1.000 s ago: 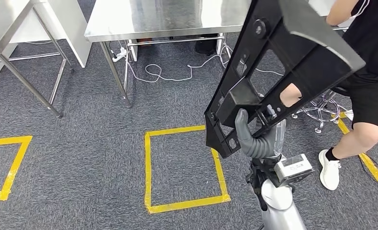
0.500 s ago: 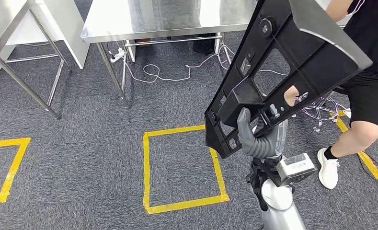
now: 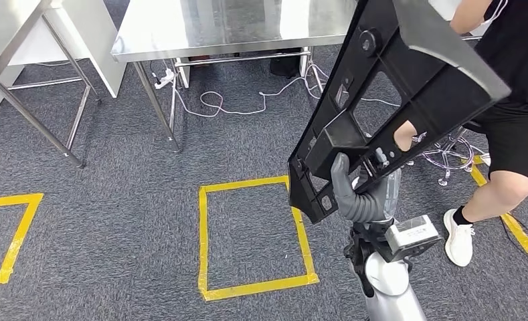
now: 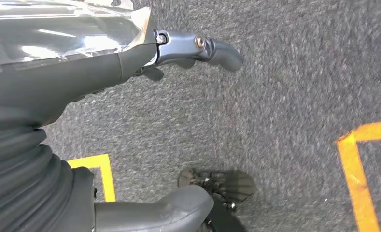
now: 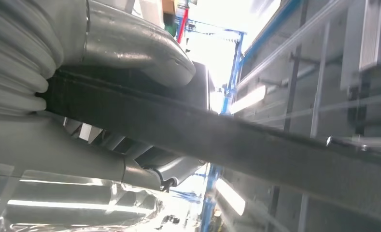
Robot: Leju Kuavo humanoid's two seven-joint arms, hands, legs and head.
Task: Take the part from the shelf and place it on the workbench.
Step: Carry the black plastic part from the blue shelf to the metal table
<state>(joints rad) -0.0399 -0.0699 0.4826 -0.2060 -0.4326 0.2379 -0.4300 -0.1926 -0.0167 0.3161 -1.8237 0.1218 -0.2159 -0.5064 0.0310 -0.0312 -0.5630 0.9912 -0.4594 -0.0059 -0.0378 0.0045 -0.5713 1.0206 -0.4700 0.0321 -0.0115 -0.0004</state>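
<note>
Gripping low on the large black plastic frame part [image 3: 395,87], the robot's right hand [image 3: 355,197] has its grey thumb [image 3: 340,175] pressed up against the part's near face, with its darker fingers wrapped round the far side of a bar of it. That part rises from the hand and tilts away up and to the right, carried in the air above the grey carpet [image 3: 114,200], its wide upper end reaching across in front of a person in black clothes [image 3: 515,100] who stands at the right. In the right wrist view the thumb [image 5: 130,43] lies over one edge of the dark bar [image 5: 256,150] and the fingers [image 5: 82,164] close beneath it. A stainless steel workbench [image 3: 214,27] stands farther ahead, well apart from the part, with white cables [image 3: 247,100] lying on the floor under it. Yellow tape squares [image 3: 254,234] mark the carpet beside the arm. Hanging over the carpet, the robot's left hand [image 4: 130,72] holds nothing, its fingers loosely apart.
</note>
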